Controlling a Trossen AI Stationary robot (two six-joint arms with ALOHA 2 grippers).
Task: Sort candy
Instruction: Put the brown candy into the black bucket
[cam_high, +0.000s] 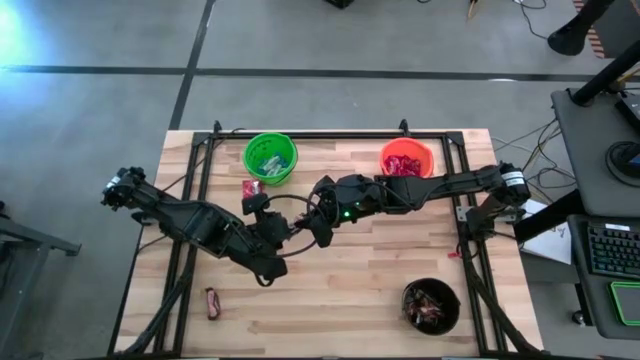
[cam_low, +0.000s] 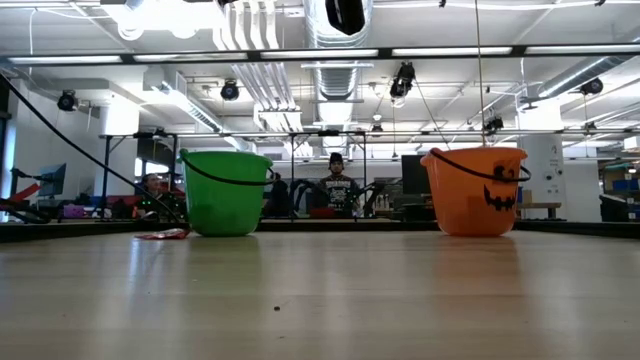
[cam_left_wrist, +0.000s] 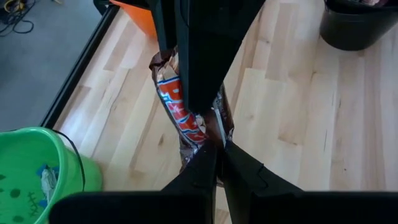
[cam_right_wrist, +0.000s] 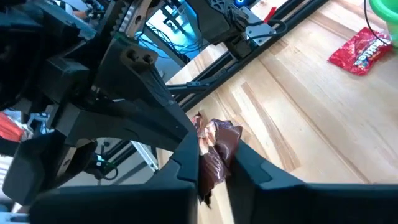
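Dark brown wrapping marks the candy bar (cam_left_wrist: 186, 118) that is held up above the middle of the wooden table (cam_high: 380, 280), between the two arms. The left gripper (cam_left_wrist: 217, 149) is pinched shut on one end of the bar, and the right gripper (cam_right_wrist: 214, 162) is seen closed on the other end, so a handover appears to be in progress. Whether the right pads are fully seated is hard to judge, since the wrapper is crumpled there.

For the step to go well, the right grip should be confirmed firm before the left jaws are released, and the bar should be drawn away straight, not twisted.

A red packet (cam_high: 251, 188) is left just beside the green bucket (cam_high: 270, 158), another dark bar (cam_high: 212, 302) near the front left edge. The orange bucket (cam_high: 406, 158) and black bucket (cam_high: 430, 305) are already partly filled.
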